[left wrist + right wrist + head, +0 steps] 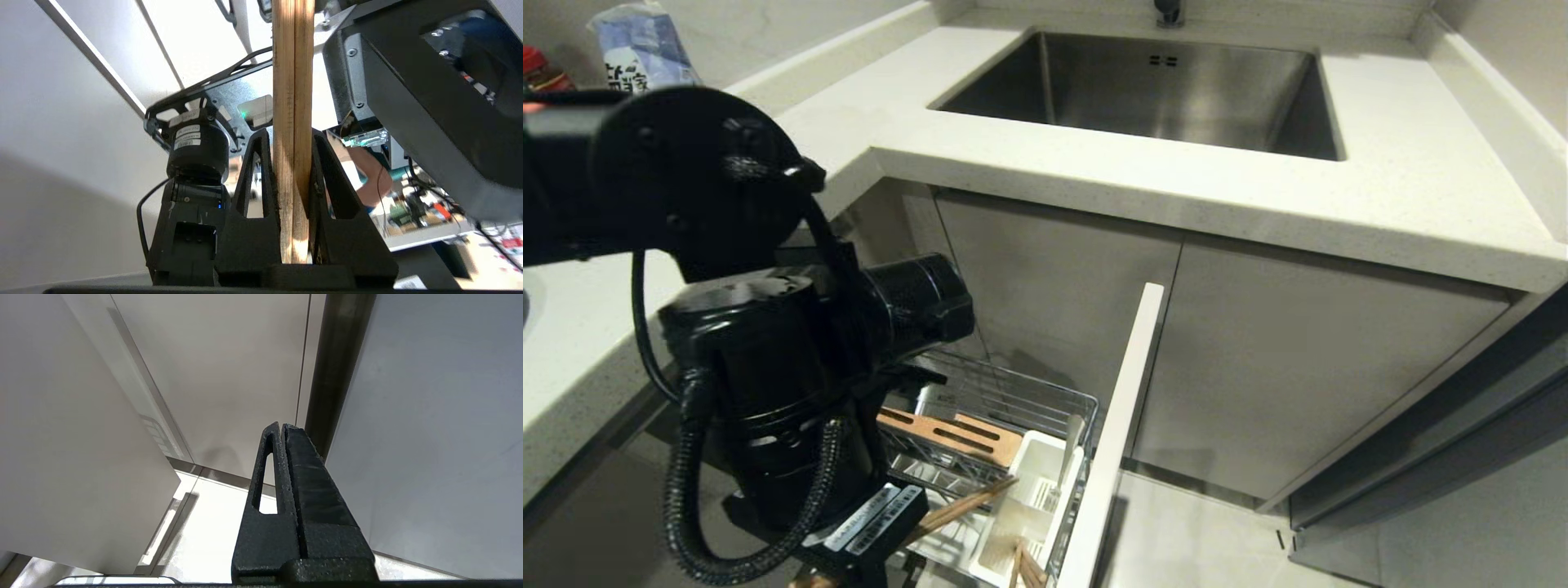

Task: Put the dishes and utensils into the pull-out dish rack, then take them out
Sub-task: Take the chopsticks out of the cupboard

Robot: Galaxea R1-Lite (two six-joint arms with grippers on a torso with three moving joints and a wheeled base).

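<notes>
Left gripper (292, 141) grips my chopsticks (293, 122), held slanting above the caddy (1033, 490) in the open rack (1013, 400). Right gripper (282, 426) sits clenched and empty beside the cabinet.

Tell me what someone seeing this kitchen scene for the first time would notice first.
The big black left arm fills the head view's left side, its left hand shut on a pair of wooden chopsticks above the pull-out dish rack. The rack stands open below the counter, its white utensil caddy beside the pale cabinet front. Behind, a steel sink is set into the white countertop.
</notes>
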